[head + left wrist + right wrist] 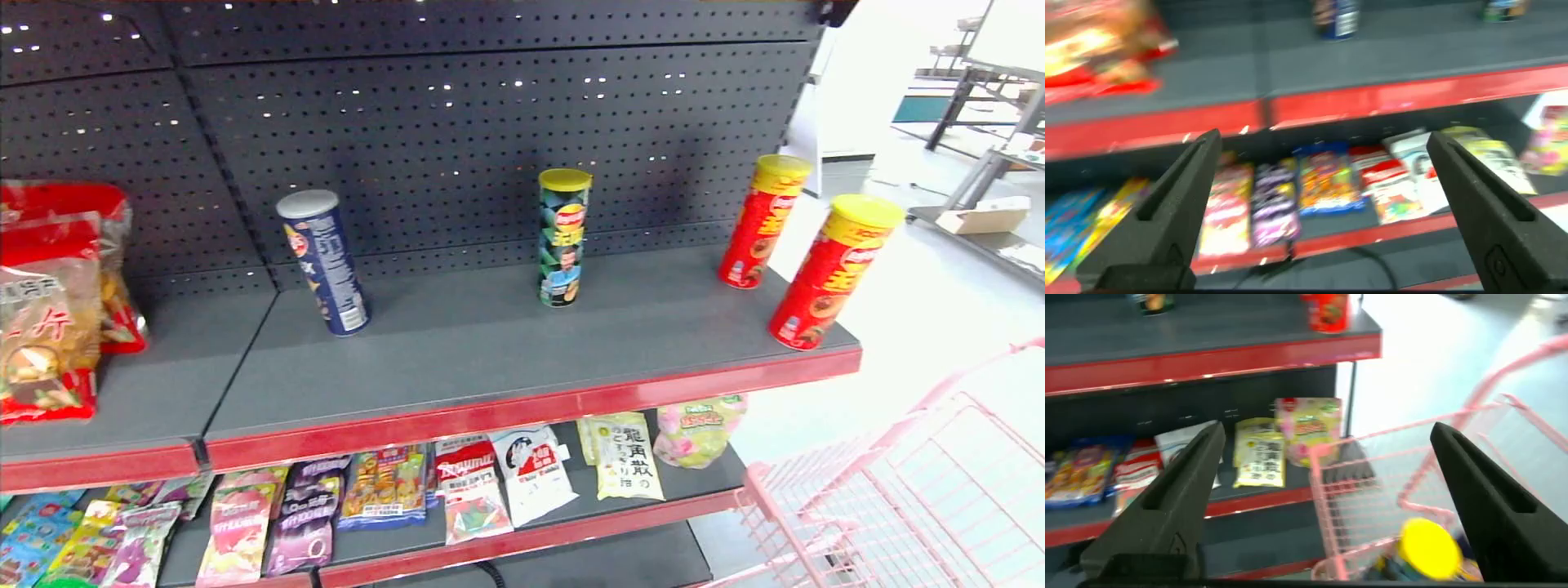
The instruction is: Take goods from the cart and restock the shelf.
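Note:
A grey shelf [490,359] with a red front lip carries a blue chip can [324,261], a green can with a yellow lid [562,237] and two red cans [764,221] [834,271] at its right end. The pink wire cart [914,490] stands at the lower right. In the right wrist view a yellow-lidded can [1431,549] lies inside the cart [1388,482], below my right gripper [1327,510], which is open and holds nothing. My left gripper [1327,212] is open and holds nothing, facing the lower shelf of snack packets [1323,184].
Red snack bags [57,302] fill the left shelf bay. The lower shelf holds several flat packets [384,490] and a green-pink bag [698,429]. Wide bare stretches lie between the cans. White floor and metal racks [988,163] lie to the right.

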### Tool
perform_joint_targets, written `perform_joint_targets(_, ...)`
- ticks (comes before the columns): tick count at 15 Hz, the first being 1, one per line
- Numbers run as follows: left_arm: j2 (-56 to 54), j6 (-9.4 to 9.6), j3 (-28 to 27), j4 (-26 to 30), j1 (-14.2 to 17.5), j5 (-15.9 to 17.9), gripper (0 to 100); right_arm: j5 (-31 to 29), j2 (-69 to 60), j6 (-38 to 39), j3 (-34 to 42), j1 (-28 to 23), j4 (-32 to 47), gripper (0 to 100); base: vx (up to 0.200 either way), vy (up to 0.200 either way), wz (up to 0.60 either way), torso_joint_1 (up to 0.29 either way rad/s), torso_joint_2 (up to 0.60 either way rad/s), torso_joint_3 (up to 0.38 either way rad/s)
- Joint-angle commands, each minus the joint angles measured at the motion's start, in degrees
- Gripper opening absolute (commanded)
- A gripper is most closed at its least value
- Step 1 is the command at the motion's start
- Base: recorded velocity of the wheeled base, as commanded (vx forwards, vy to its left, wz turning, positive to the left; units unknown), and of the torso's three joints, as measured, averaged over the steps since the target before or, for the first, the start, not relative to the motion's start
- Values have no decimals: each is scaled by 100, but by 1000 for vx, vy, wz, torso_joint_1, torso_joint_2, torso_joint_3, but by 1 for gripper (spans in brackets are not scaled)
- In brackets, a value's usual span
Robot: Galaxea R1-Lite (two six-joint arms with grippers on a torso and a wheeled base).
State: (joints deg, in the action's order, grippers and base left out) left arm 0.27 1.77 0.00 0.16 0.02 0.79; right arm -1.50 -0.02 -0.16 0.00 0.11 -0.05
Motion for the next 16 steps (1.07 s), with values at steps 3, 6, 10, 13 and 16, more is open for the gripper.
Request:
perform_joint_targets(3,0,-1,0,2,-2,0,100,1,2,-2,0,-2,-4,100,0,0,-600,1,-1,4)
perform_joint_targets(6,0,-1,0,2,-2,0,100,1,2,-2,0,-2,-4,100,0,0,-600,4,1,4)
perform_joint_targets(10,0,-1,0,2,-2,0,100,1,2,-2,0,-2,-4,100,0,0,-600,4,4,2)
perform_joint_targets(13,0,-1,0,2,-2,0,100,1,2,-2,0,-2,-4,100,0,0,-600,1,1,4)
perform_joint_targets(16,0,-10,0,2,-2,0,100,1,2,-2,0,-2,-4,100,0,0,-200,1,-1,4)
